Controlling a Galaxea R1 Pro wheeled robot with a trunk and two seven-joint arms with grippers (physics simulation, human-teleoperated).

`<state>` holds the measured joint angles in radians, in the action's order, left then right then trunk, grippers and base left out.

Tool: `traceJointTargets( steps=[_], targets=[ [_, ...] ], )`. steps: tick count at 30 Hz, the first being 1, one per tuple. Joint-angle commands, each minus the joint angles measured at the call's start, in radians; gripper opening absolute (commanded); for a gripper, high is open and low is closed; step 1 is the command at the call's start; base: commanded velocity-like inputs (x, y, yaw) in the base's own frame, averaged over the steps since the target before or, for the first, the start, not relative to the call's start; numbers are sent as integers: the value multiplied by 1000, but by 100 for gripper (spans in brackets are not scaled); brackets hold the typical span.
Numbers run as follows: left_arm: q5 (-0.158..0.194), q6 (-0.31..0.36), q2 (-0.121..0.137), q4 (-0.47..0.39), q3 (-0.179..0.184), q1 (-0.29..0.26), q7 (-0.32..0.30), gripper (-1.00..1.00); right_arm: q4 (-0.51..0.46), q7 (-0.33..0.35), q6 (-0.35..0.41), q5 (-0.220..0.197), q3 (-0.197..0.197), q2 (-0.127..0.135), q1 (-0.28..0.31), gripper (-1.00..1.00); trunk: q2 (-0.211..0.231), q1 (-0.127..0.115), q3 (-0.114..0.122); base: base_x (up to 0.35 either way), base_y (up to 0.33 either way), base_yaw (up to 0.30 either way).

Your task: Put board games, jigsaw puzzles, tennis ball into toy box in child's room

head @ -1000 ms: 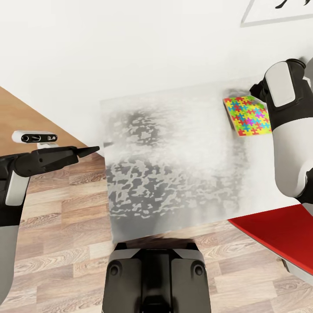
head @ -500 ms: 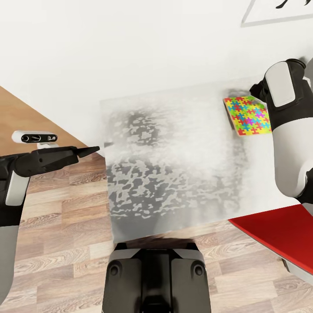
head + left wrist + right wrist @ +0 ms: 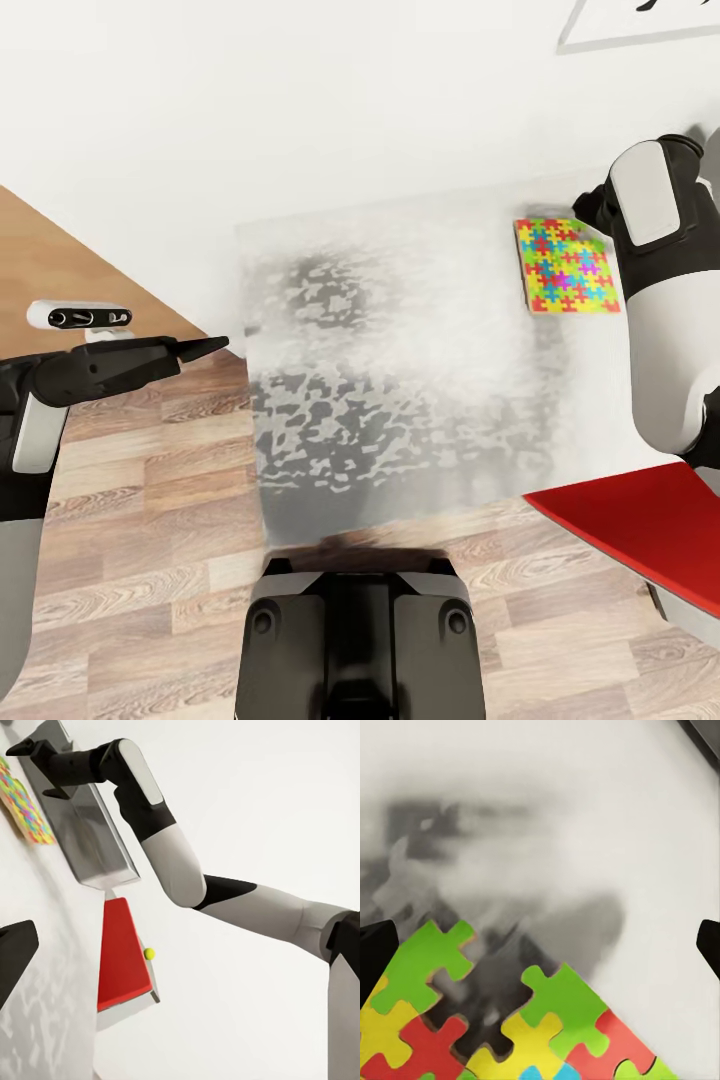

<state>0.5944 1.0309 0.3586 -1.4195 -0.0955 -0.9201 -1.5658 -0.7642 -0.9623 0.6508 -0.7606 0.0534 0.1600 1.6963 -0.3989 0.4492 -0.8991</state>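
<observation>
Right arm poised over a jigsaw puzzle on the table

The thin square mat of multicoloured interlocking jigsaw pieces [image 3: 565, 266] lay flat on the long white-topped table [image 3: 400, 400], the right gripper [image 3: 540, 945] hovering above its corner, jaws spread and empty. The left gripper [image 3: 195, 348] looked spread wide open, holding nothing. The grey lidless toy box [image 3: 90, 832] looked empty and the small yellow-green tennis ball [image 3: 149, 953] sat apart, so most sorting seemingly remained
</observation>
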Motion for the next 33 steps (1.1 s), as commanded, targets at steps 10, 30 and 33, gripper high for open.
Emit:
traceJointTargets(
  steps=[10, 30, 33],
  targets=[
    [0, 11, 0, 0, 0, 0, -1, 100, 46, -8, 10, -12, 5, 1, 0, 100, -1, 1, -1, -80, 17, 0],
    [-1, 11, 0, 0, 0, 0, 0, 100, 46, -8, 12, -13, 5, 1, 0, 100, -1, 1, -1, -61, 5, 0],
    [-1, 11, 0, 0, 0, -1, 0, 100, 46, -9, 12, -13, 5, 1, 0, 100, -1, 1, -1, -8, 0, 0]
  ],
)
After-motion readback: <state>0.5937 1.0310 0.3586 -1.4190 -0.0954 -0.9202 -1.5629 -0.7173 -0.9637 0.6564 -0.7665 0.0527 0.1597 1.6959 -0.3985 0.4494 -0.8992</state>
